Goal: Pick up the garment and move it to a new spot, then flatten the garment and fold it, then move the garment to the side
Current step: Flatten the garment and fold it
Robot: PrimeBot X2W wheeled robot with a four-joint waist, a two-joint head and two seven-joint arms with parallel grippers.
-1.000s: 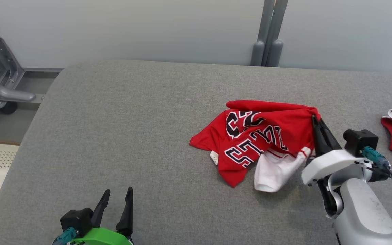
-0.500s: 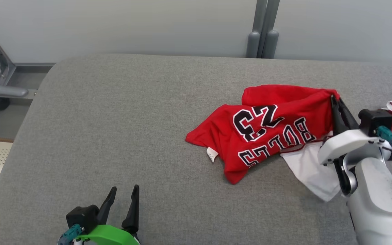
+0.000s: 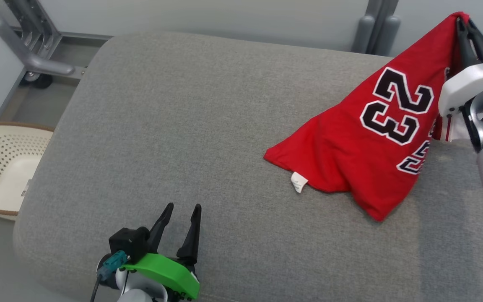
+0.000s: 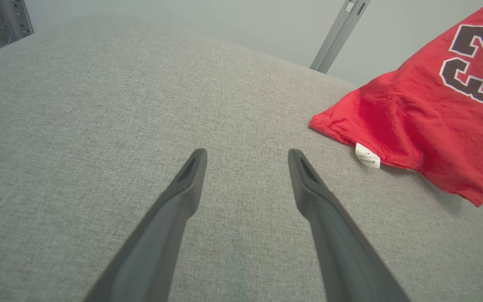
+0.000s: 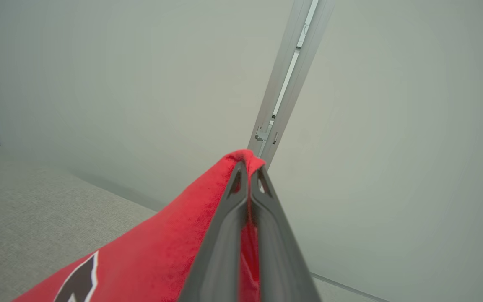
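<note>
The red jersey (image 3: pixel 363 155), number 23 showing, hangs from 1 pinched fold, its lower hem resting on the padded bench (image 3: pixel 183 105) near the right edge. That thin pinch could slip, or the trailing hem could drag and bunch. The right gripper (image 3: pixel 464 22), raised over the far right corner, is clamped on the fold. The left gripper (image 3: pixel 181 207) hovers by the near edge, spread wide and empty.

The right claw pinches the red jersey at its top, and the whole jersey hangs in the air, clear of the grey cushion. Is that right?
Not quite. The right gripper does pinch the jersey at its top, but the jersey does not hang clear. Its lower end, with the white tag, lies on the cushion. The left wrist view shows this best.
</note>
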